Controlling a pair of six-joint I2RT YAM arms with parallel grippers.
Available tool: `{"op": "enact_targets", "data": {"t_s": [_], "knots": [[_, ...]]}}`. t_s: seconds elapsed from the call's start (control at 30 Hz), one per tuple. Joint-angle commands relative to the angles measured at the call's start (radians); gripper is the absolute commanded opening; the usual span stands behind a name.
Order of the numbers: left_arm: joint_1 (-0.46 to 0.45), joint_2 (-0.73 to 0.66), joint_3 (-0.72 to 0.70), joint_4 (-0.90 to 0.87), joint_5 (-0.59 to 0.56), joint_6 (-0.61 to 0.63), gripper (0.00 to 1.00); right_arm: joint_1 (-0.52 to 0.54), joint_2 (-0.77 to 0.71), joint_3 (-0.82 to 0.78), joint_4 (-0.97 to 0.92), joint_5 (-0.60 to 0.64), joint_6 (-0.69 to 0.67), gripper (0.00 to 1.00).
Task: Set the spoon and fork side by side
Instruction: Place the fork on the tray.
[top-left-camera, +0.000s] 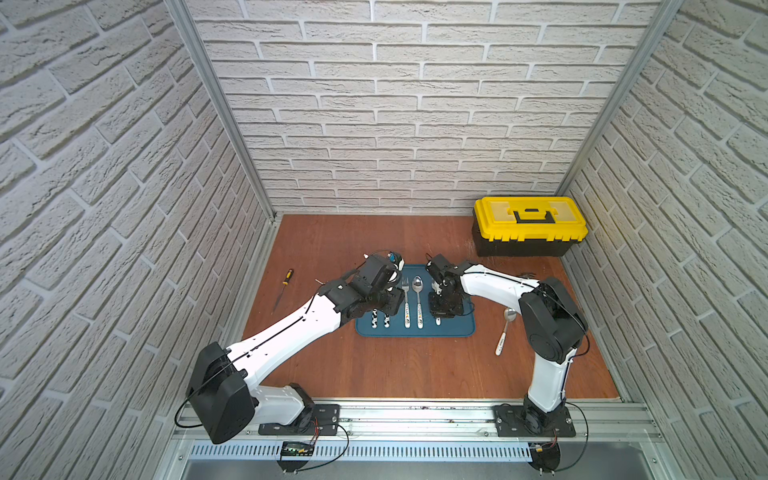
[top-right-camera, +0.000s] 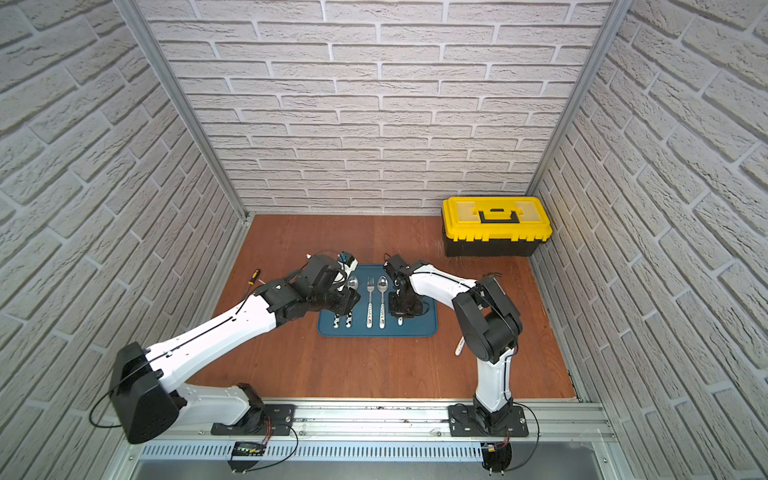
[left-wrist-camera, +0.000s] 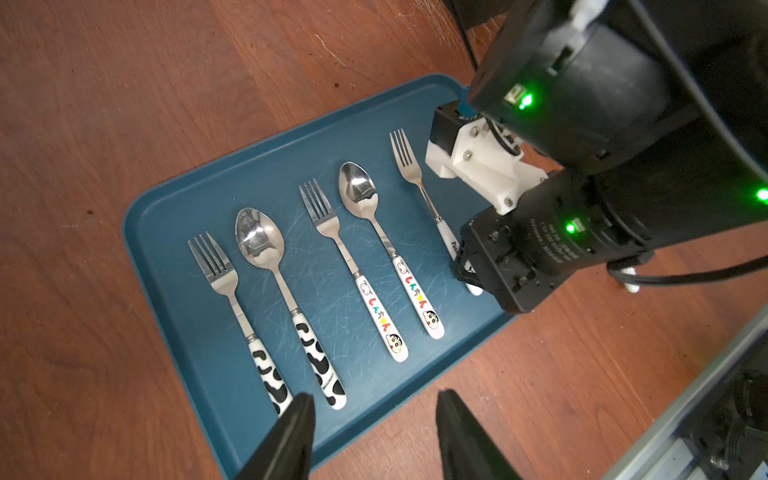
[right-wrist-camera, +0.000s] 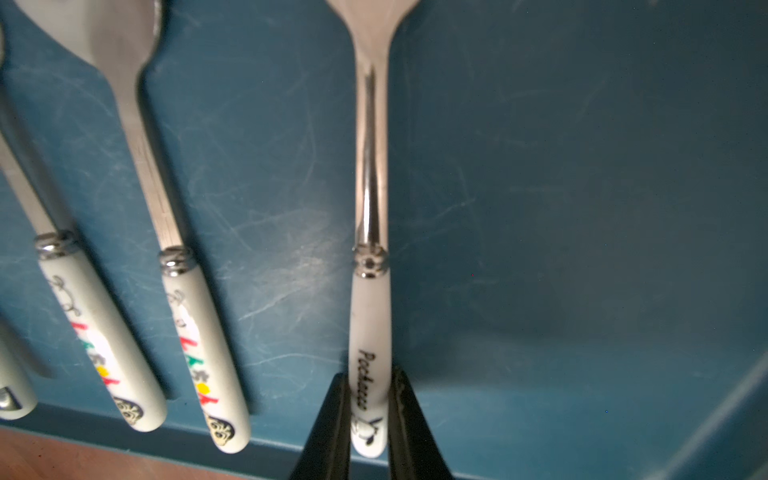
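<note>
In both top views, a reddish wood-grain bench (top-left-camera: 395, 365) carries a matte blue tray (top-left-camera: 461, 328) with rounded corners. Both arms reach in over it, elbows bent, wrists angled down. A boxy toolbox (top-left-camera: 530, 224) with a yellow lid sits at the far right corner. A thin screwdriver (top-left-camera: 284, 289) lies off to the left, and a loose spoon (top-left-camera: 505, 330) lies on bare wood right of the tray. Both grippers hide beneath their wrists here.

Over to the left wrist view: five pieces lie in a row on the scuffed tray, with shiny steel heads and glossy handles. There's a cow-patterned fork (left-wrist-camera: 232, 299), a cow-patterned spoon (left-wrist-camera: 270, 266), a cartoon fork (left-wrist-camera: 332, 237), a cartoon spoon (left-wrist-camera: 365, 203), then a white-handled fork (left-wrist-camera: 415, 174). The left gripper (left-wrist-camera: 374, 403) hangs over the tray's near edge, jaws spread, nothing between them. The right arm's black wrist covers that last fork's handle.

The right wrist view fills that in. The right gripper (right-wrist-camera: 370, 378) pinches the white-handled fork by its lettered handle, near the end. The fork is apart from the cartoon spoon, with bare tray on its other side. Whether it rests on the tray or sits just above it, I cannot tell.
</note>
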Motion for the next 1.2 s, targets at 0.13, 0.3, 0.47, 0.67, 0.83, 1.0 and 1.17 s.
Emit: {"op": "enact_targets", "data": {"t_s": [0.13,0.3,0.47,0.67,0.83,1.0,1.17], "knots": [[0.006,-0.019,-0.016,0.015,-0.004,0.013,0.52,0.012,-0.013,-0.020,0.014,0.001,0.029,0.13],[0.007,-0.016,-0.017,0.016,0.001,0.011,0.52,0.014,-0.017,-0.024,0.018,0.001,0.039,0.14],[0.007,-0.018,-0.019,0.015,0.000,0.013,0.52,0.014,-0.021,-0.013,-0.004,0.015,0.034,0.19],[0.006,-0.018,-0.017,0.014,0.000,0.013,0.52,0.015,-0.030,-0.032,0.004,0.006,0.040,0.20],[0.006,-0.015,-0.014,0.012,0.003,0.012,0.52,0.015,-0.033,-0.042,0.009,0.011,0.043,0.20],[0.006,-0.013,-0.013,0.012,0.002,0.012,0.53,0.015,-0.041,-0.034,-0.001,0.025,0.038,0.30],[0.008,-0.016,-0.014,0.010,-0.004,0.011,0.54,0.015,-0.074,-0.015,-0.022,0.067,0.043,0.36]]}}
